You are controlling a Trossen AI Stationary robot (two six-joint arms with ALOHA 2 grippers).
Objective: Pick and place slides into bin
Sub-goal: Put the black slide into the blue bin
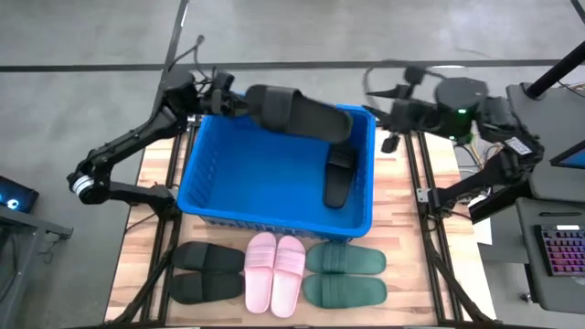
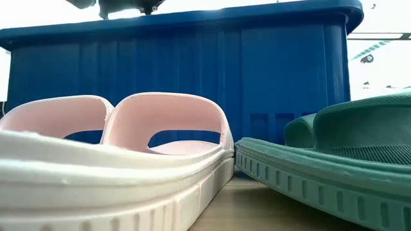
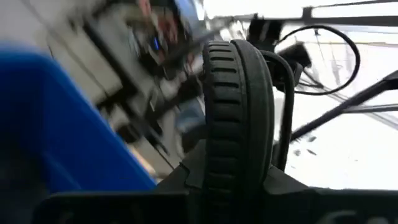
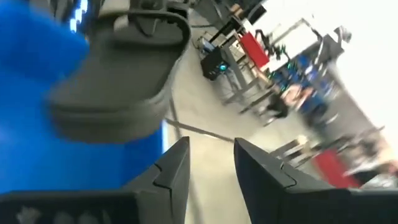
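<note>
My left gripper [image 1: 228,103] fingers are clamped on a black slide [image 1: 300,113] over the bin [image 1: 212,174]; right gripper [image 4: 211,163] fingers are apart.

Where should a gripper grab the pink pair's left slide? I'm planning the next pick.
By my judgement, take the pink slide by its wide strap, coming straight down from above. It lies sole-down in front of the bin, and the low view shows the strap arching clear of the footbed, leaving a gap for one finger.
</note>
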